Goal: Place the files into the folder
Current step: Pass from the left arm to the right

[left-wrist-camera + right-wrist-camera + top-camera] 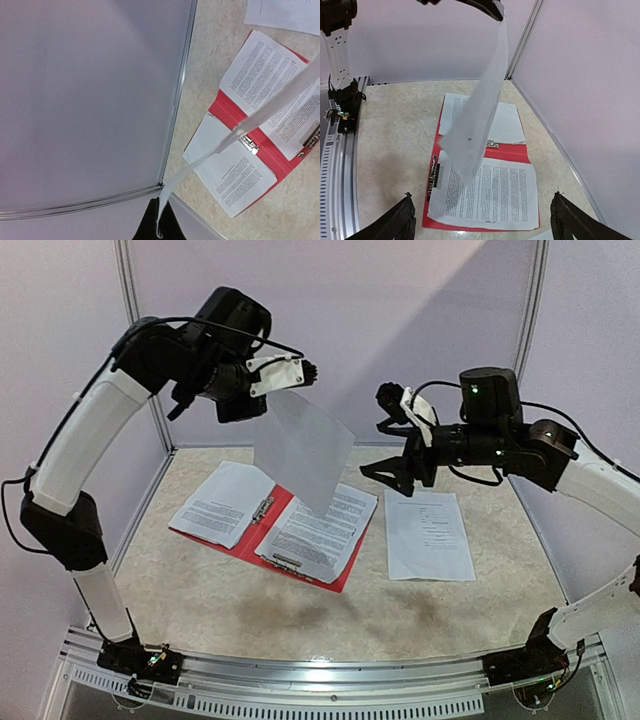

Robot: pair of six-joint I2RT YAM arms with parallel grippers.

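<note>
Top external view: the left jaws pinch one edge of a file sheet, which hangs limp high above the open red folder on the worktop — the right jaws gape empty beside it. Dropped from that height it would likely drift and land skewed, off the folder's clip.

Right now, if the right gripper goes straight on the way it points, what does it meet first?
Probably the hanging sheet; if it passes below, the red folder. Depth is unclear.
</note>
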